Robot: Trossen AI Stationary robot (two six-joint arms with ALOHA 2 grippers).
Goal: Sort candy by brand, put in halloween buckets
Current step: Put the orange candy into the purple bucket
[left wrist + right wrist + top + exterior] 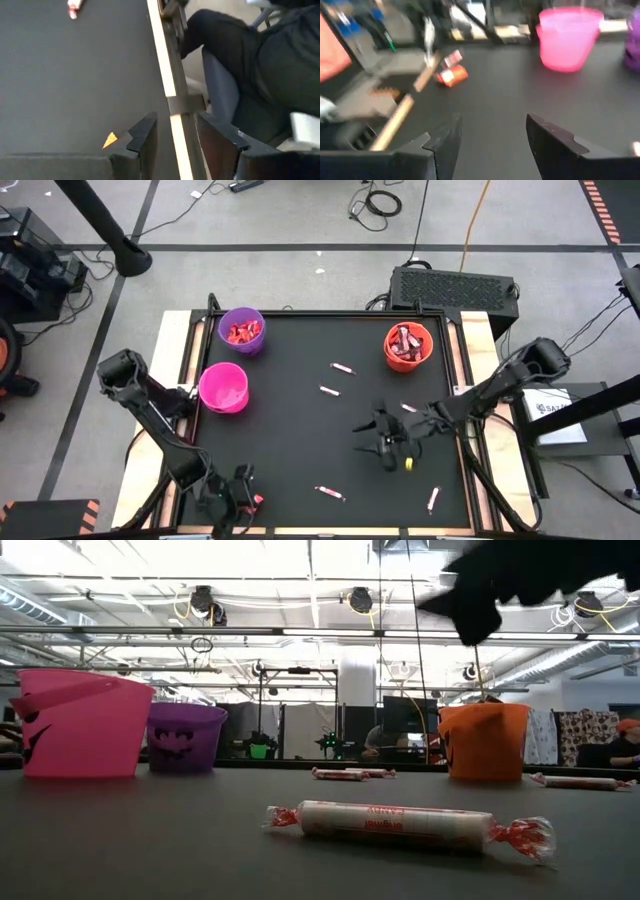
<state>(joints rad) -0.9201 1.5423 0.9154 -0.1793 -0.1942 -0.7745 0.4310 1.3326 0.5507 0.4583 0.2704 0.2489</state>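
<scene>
Right gripper [385,442] hung just above the black table [290,430] right of centre, toward the near edge, fingers [445,142] spread wide with nothing between them. Left gripper [235,495] sat down at the near left corner, its fingers [145,135] parted and empty too, straddling the table's wooden edge strip, with a small orange-red packet [259,500] touching or just beside it. Along the near edge lay two pinkish-white sticks, one [330,493] near the middle and another [433,499] toward the near right corner. Just past the right gripper sat a third stick [409,407]. Mid-table held two more, one [329,390] at the centre and one [344,368] slightly farther back. On the left edge stood the magenta-pink bucket [223,387], empty. At the far left corner the purple bucket [241,330] showed red packets inside, and at the far right corner the orange bucket [408,346] carried darker brown-red bars.
</scene>
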